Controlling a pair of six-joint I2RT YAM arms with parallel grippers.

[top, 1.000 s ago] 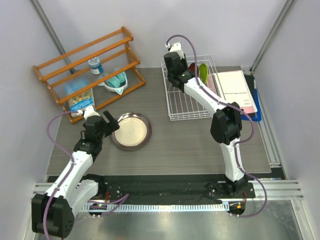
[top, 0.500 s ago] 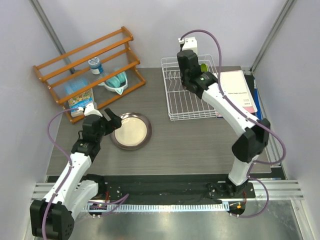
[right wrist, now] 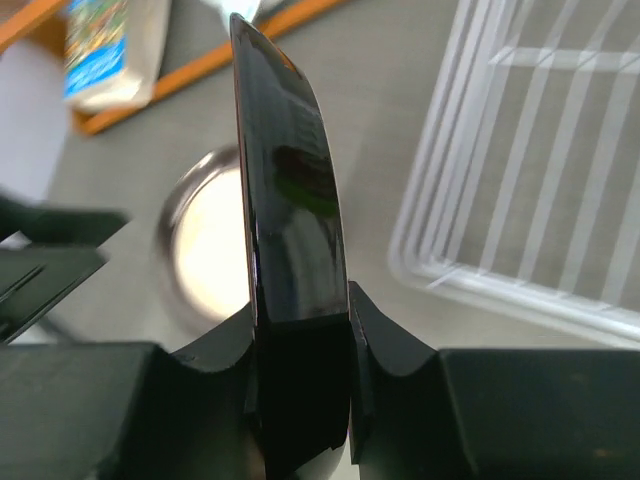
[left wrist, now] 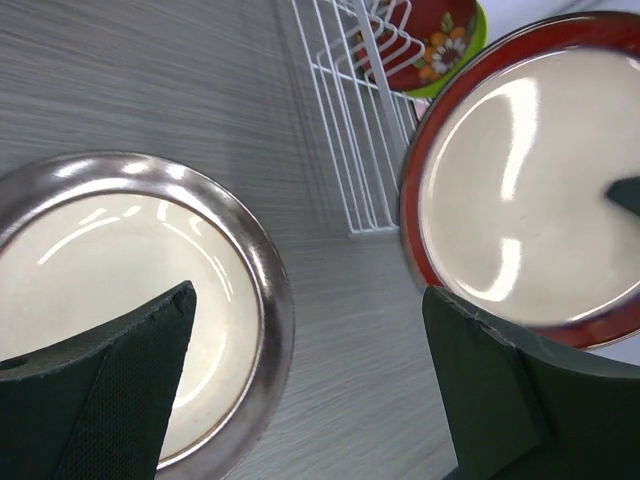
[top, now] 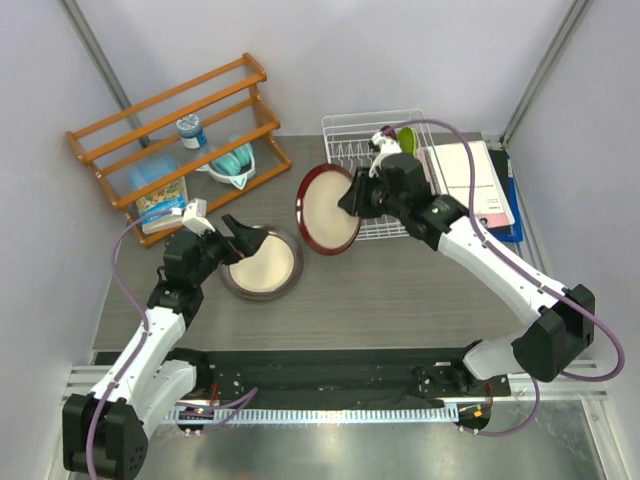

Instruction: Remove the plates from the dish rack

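My right gripper (top: 358, 195) is shut on the rim of the dark red-rimmed plate (top: 328, 210) and holds it on edge above the table, just left of the white wire dish rack (top: 380, 220). In the right wrist view the plate (right wrist: 290, 200) shows edge-on between the closed fingers (right wrist: 395, 335). The lime green plate (top: 407, 138) and the patterned dark red plate (left wrist: 425, 35) stand at the back of the rack (left wrist: 350, 120). The dark-rimmed plate (top: 262, 262) lies flat on the table. My left gripper (top: 232, 240) is open and empty over its left edge (left wrist: 265, 290).
An orange wooden shelf (top: 170, 130) stands at the back left with a teal bowl-like item (top: 232, 162), a small bottle (top: 190, 130) and a snack packet (top: 160, 202). Papers and a blue folder (top: 470, 180) lie right of the rack.
My right arm has lifted the red-rimmed plate out of the rack and carried it left and forward. My left gripper has shifted slightly right, still open by the dark-rimmed plate.
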